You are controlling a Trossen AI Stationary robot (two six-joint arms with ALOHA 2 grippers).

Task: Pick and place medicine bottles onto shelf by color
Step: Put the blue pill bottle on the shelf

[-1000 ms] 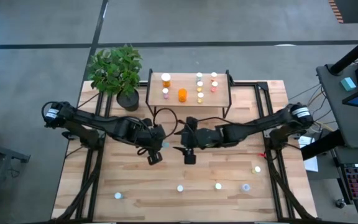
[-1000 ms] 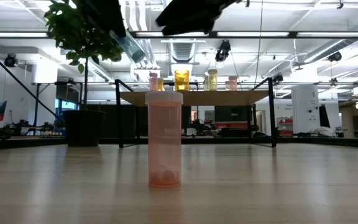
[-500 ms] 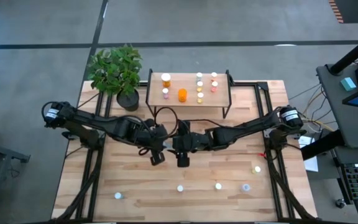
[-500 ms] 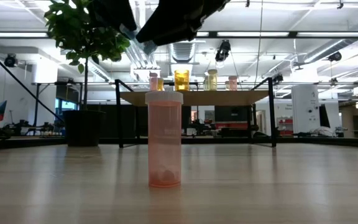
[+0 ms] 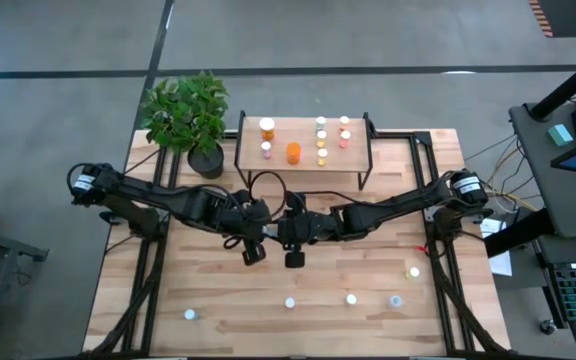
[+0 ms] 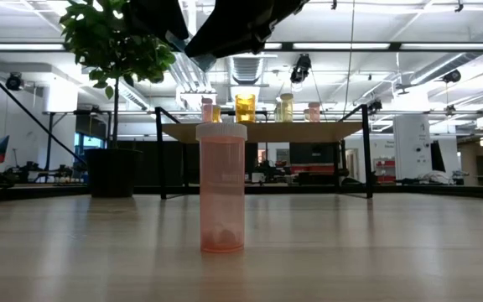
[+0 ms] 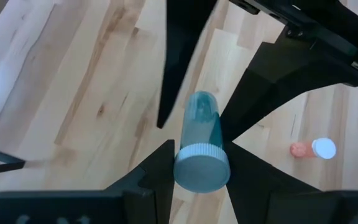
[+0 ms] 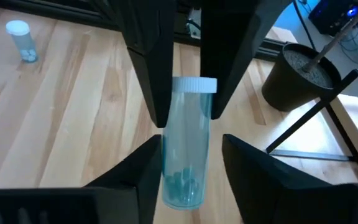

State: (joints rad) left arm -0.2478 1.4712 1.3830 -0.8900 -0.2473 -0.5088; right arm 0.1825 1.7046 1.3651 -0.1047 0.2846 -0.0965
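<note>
A blue medicine bottle [image 7: 202, 127] with a white cap hangs in mid-air above the table's middle. My left gripper [image 7: 201, 171] is shut on it at the cap end. My right gripper [image 8: 188, 155] is open. Its fingers stand on either side of the bottle's bottom end [image 8: 182, 180]; whether they touch it, I cannot tell. In the high view the two grippers meet head to head [image 5: 271, 233]. The shelf [image 5: 353, 160] stands at the table's far edge and carries a large orange bottle [image 5: 293, 152] and several small yellow, pink and orange ones. Several more bottles stand along the near side [image 5: 351, 298]. My left gripper pinches the blue bottle between its two fingers just below the white cap [image 7: 202, 167], coming steeply down from the table's left. The bottle is lifted clear of the table and slants steeply, its bottom end [image 7: 202, 106] pointing down at the right gripper.
A potted plant [image 5: 188, 115] stands at the far left corner beside the shelf. A pink-orange bottle [image 6: 221, 186] stands close to the low camera. It stands upright on the table. Bare wood lies between the arms and the near row of bottles.
My right gripper has moved toward the table's left, up to the left gripper, and its open fingers now stand around the bottom end of the blue bottle. The left gripper has kept the bottle in the air at about the same place.
</note>
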